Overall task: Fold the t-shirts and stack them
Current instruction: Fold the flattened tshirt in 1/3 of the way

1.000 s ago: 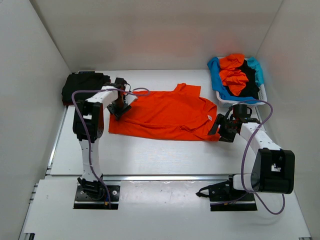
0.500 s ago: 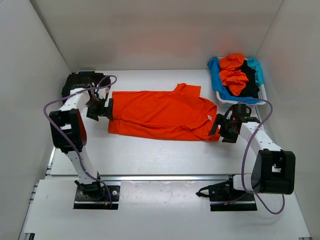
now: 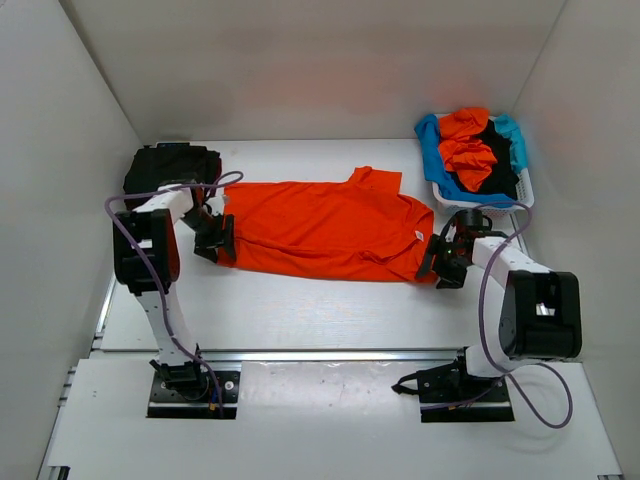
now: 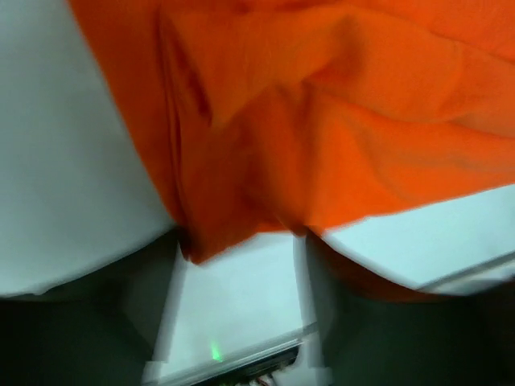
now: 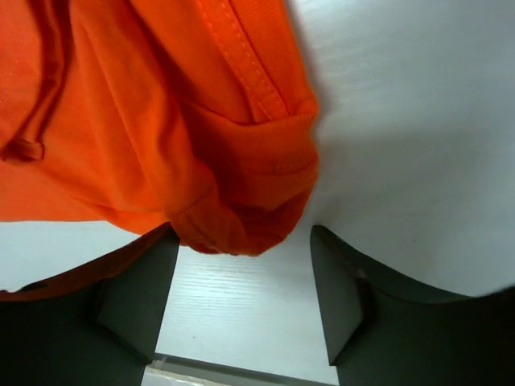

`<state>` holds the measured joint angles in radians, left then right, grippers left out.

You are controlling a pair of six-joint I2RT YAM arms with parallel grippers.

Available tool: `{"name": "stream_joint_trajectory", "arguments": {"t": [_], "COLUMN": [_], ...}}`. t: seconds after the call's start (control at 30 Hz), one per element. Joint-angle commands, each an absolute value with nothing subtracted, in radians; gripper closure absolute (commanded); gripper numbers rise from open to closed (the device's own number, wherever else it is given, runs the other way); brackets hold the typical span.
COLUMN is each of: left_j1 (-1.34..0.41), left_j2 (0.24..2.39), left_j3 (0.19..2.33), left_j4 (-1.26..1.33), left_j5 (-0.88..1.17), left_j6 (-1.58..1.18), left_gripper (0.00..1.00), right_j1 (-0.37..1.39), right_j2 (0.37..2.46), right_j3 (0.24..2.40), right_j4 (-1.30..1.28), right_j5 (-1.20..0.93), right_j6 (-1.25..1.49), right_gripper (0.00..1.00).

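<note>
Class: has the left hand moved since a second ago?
Yes. The left hand moved nearer, from over the orange shirt to its left edge, judged against the black pile.

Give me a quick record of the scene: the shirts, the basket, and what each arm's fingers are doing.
spread shirt: orange t-shirt, lying flat on the table
left fingers: apart, at the shirt's left end
right fingers: apart, with the shirt's right corner bunched between them
black pile: far left corner
basket: far right, holding crumpled shirts in orange, blue and black
</note>
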<state>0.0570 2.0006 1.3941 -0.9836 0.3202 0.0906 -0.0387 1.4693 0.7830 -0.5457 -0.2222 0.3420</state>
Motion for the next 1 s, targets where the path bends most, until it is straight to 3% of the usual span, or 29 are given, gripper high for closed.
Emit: {"name": "stream_joint_trajectory", "arguments": {"t": [0.0,0.03,0.07,0.1,0.13,0.23,0.63,0.73,0.8,0.83,0.87,0.93,0.97], "left_j1": [0.043,0.038,0.035,0.044,0.035,0.046,0.091,0.074,0.075,0.081,0.078,0.078,0.078], "left_j2": [2.063,2.071,2.077,2.083,2.085,2.053,1.789,1.737,1.707,1.689,1.68,1.66,1.645], "left_j3": [1.376,1.381,1.381,1.381,1.376,1.335,1.129,1.072,1.036,1.011,0.997,0.976,0.963], "left_j4": [-0.914,-0.919,-0.923,-0.93,-0.93,-0.945,-1.173,-1.206,-1.209,-1.21,-1.206,-1.21,-1.215], "left_j5": [0.353,0.347,0.351,0.348,0.347,0.318,0.138,0.094,0.052,0.046,0.032,0.014,0.009], "left_j6": [0.081,0.086,0.087,0.089,0.092,0.112,0.244,0.261,0.268,0.273,0.279,0.275,0.276], "left_gripper": [0.4,0.47,0.64,0.82,0.92,1.0,1.0,0.94,0.84,0.8,0.68,0.46,0.4], "right_j1": [-0.035,-0.04,-0.038,-0.043,-0.052,-0.072,-0.088,-0.08,-0.081,-0.098,-0.116,-0.143,-0.143], "right_j2": [1.497,1.515,1.517,1.525,1.531,1.522,1.129,1.059,1.006,0.965,0.927,0.872,0.845], "right_j3": [0.805,0.801,0.799,0.808,0.807,0.784,0.649,0.627,0.6,0.582,0.572,0.569,0.572], "right_j4": [-0.499,-0.491,-0.5,-0.497,-0.503,-0.503,-0.805,-0.871,-0.911,-0.92,-0.937,-0.965,-0.976], "right_j5": [-0.235,-0.238,-0.244,-0.255,-0.25,-0.308,-0.236,-0.241,-0.235,-0.244,-0.25,-0.25,-0.247], "right_j6": [0.353,0.354,0.363,0.359,0.357,0.359,0.458,0.508,0.528,0.531,0.529,0.531,0.532], "right_gripper": [0.43,0.55,0.72,0.81,0.96,1.0,1.0,1.0,1.0,0.81,0.56,0.34,0.26]}}
